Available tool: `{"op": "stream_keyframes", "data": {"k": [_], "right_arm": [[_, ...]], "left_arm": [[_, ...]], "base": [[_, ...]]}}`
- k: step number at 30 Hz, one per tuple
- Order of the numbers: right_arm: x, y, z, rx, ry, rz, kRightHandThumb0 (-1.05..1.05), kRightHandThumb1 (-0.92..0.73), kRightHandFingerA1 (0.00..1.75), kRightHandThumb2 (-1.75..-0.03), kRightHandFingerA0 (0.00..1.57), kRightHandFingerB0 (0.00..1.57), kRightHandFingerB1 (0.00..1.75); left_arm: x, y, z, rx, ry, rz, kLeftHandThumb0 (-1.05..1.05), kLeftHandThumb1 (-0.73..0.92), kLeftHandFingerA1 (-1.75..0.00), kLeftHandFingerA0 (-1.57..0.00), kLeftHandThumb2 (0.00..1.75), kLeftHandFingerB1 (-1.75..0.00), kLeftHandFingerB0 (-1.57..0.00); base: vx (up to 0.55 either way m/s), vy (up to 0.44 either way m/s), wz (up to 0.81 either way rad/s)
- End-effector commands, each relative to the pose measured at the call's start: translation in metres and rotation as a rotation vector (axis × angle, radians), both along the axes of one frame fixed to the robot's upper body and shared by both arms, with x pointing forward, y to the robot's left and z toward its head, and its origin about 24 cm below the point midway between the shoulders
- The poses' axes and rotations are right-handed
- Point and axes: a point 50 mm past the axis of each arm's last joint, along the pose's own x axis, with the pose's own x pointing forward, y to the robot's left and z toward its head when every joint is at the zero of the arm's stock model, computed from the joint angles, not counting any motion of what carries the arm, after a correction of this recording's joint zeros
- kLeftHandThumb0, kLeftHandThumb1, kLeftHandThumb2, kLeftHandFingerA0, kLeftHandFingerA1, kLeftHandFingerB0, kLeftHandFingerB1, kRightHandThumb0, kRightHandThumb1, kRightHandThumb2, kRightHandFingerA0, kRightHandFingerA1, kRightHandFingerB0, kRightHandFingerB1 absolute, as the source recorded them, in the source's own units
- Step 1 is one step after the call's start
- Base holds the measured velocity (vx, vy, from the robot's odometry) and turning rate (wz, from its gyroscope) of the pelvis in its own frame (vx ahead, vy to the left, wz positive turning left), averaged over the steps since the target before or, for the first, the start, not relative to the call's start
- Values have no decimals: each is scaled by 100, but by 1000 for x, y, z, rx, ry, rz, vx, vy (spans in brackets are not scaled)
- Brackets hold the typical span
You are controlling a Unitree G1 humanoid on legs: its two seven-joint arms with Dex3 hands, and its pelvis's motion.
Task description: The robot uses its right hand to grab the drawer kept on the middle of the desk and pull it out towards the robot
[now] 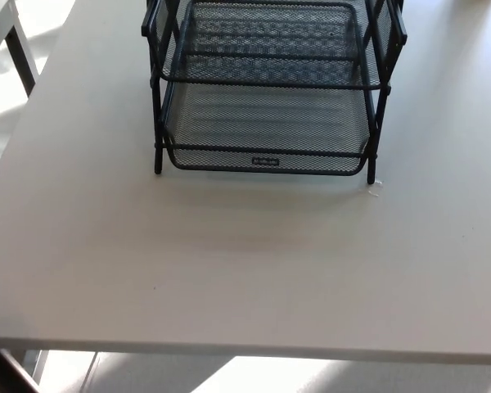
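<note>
Black mesh drawer (266,123) sits at twelve o'clock on my counter (229,270), front edge facing me; neither robot hand shows, so finger state unknown

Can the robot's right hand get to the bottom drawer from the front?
Probably yes. The right hand is not in view yet, but nothing lies on the desk in front of the bottom drawer, and its front edge faces the robot with open space before it.

White desk (229,270) — mesh drawer rack (266,90)
</note>
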Motion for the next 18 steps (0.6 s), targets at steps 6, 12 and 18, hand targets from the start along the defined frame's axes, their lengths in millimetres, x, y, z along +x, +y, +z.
{"op": "stream_keyframes", "data": {"k": [6, 12, 18], "right_arm": [[-19, -74, 63, -104, -44, -128, -42, -66, 55, -60, 85, 36, 34], [-27, -96, 88, -106, -34, -177, -44, -66, 53, -60, 86, 36, 35], [-21, -111, 112, -109, -43, -213, -44, -67, 50, -61, 87, 34, 33]], "left_arm": [[7, -28, 52, 225, -96, -427, -28, 57, -86, -78, 57, -56, -81], [7, -28, 52, 239, -94, -429, -30, 57, -86, -77, 57, -56, -81], [7, -27, 53, 242, -97, -436, -29, 57, -86, -78, 57, -57, -81]], "base": [[0, 0, 0], [0, 0, 0], [0, 0, 0]]}}
